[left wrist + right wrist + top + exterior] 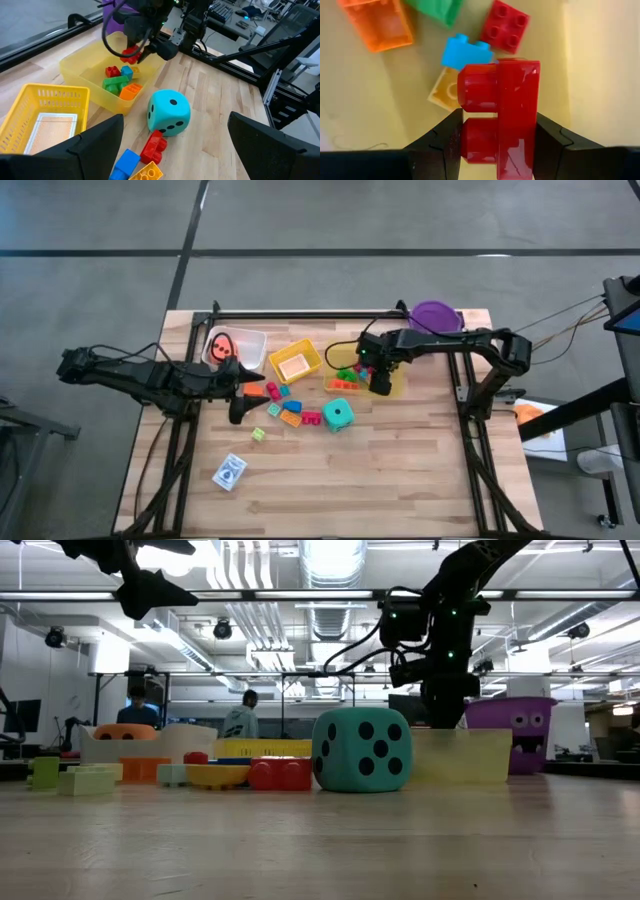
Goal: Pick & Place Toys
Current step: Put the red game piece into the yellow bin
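Right fingers round red brick above brick-strewn yellow bin

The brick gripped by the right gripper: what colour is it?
Red brick; the right wrist view shows it best, clamped in the right gripper.

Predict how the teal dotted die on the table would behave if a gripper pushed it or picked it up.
The teal die sits on a flat face, so a low push would probably slide it, while a high push might tip it over its rounded edges. It looks bulky beside the red brick, so it likely needs widely opened fingers. Its smooth surface may be slippery.
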